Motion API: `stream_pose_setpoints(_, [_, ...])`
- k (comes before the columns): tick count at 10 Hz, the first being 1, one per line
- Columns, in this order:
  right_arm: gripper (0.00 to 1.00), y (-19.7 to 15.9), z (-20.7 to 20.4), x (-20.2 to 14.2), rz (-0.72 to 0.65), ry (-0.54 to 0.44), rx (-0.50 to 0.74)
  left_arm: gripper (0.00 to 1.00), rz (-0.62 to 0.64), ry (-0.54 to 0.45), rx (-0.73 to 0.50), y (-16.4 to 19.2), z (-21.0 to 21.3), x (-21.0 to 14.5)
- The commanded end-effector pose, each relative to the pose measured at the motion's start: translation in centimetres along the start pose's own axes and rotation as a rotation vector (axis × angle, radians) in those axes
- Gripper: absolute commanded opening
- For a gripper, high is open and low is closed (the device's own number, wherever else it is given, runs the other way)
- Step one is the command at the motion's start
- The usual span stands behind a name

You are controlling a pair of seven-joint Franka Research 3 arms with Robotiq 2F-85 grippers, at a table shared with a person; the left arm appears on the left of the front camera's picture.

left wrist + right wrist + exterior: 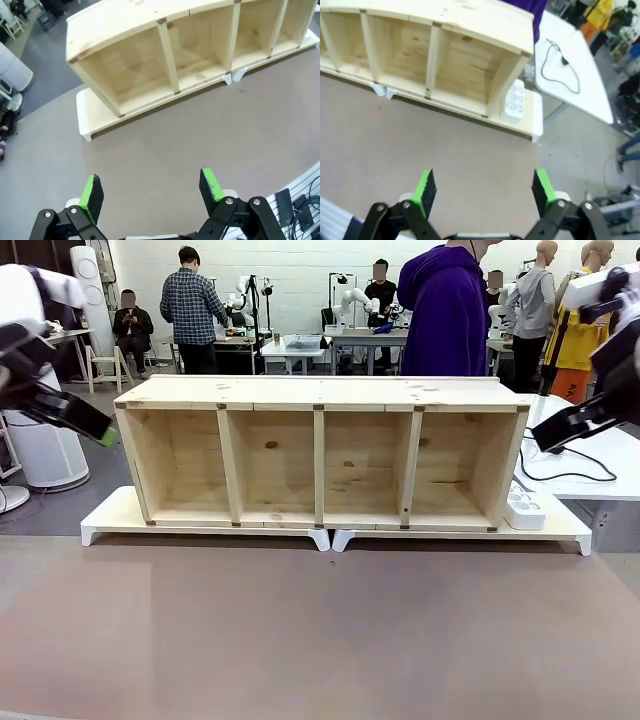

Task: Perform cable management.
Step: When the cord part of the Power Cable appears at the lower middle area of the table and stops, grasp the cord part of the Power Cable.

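Here, both arms' jaws stand wide apart, empty, over the brown worktop (200, 140) — the cable (565, 61) lies looped on the white worktop (592, 100), beside the wooden shelf (470, 15).

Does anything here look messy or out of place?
Yes: the black cable lies in a loose, untidy loop on the white side table beside the wooden shelf, apart from the white power strip at the shelf's end. Nothing else stands out.

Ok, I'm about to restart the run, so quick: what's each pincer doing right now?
Left pincer: open, holding nothing.
Right pincer: open, holding nothing.
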State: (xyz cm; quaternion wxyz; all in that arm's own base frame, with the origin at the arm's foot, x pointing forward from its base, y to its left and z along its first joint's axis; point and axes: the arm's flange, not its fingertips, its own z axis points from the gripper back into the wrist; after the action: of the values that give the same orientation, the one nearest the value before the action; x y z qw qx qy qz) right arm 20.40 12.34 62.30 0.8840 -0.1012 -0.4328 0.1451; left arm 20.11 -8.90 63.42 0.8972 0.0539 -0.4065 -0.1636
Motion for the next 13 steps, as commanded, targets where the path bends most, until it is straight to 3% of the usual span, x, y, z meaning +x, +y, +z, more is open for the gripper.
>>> stream_pose_setpoints(1, [1.00,0.2,-4.1,-12.2,-0.056,-0.002,0.004,1.00,0.050,-0.002,-0.016,-0.9,-7.8,-17.0])
stream_pose_setpoints(3, [1.00,0.1,-4.2,-12.4,-0.071,0.005,0.032,1.00,0.060,0.017,-0.056,-0.6,-8.8,-16.8])
stream_pose_setpoints(4, [1.00,-0.5,1.3,-0.7,-0.032,0.007,-0.009,1.00,0.032,0.016,-0.009,0.8,1.6,-1.3])
stream_pose_setpoints(13, [1.00,-0.5,1.3,-0.7,-0.032,0.007,-0.009,1.00,0.032,0.016,-0.009,0.8,1.6,-1.3])
